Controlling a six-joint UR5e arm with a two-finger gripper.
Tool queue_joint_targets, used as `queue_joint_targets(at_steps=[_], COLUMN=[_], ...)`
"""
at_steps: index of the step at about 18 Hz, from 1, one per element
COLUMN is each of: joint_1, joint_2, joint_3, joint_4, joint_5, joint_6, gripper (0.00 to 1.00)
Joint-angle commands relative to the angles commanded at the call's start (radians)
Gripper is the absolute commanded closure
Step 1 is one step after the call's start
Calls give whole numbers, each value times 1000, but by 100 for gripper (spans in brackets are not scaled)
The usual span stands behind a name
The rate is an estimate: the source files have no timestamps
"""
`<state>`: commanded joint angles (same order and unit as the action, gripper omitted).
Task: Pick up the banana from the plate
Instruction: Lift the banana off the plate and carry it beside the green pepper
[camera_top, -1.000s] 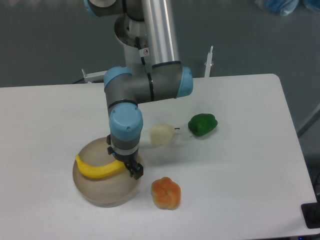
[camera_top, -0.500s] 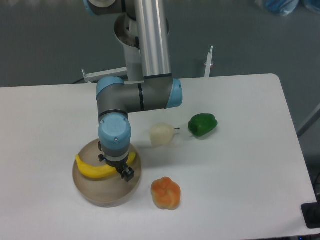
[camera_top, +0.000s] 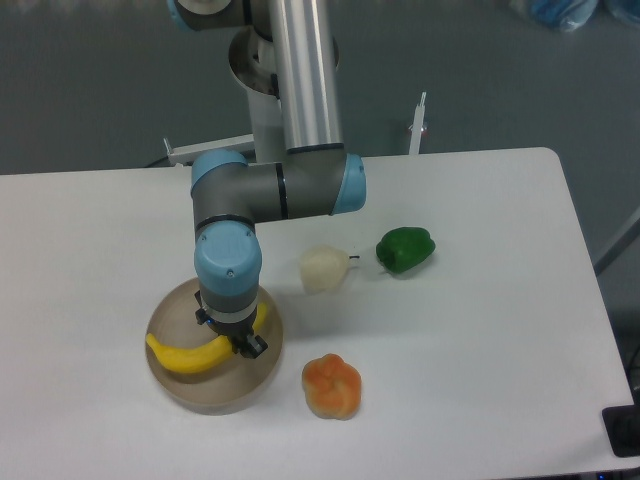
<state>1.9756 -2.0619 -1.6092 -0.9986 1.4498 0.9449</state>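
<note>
Right, a white table (camera_top: 480, 330) fills the view against a grey-blue wall, carrying a green pepper (camera_top: 405, 249), a pale vegetable (camera_top: 323, 269) and an orange pepper (camera_top: 332, 385). On the beige plate (camera_top: 190, 385) at front left lies the banana (camera_top: 188, 354), and the gripper (camera_top: 238, 337) sits right down at its right-hand end. The wrist leaves the fingers and that end in view, and the jaws are closed around the banana
</note>
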Motion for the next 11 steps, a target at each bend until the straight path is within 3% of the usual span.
queue_joint_targets(at_steps=[4,11], joint_1=[83,277], joint_2=[31,88], joint_3=[14,29], joint_4=[-2,-9], joint_5=[-63,-57], joint_6=[14,247], gripper=[70,71])
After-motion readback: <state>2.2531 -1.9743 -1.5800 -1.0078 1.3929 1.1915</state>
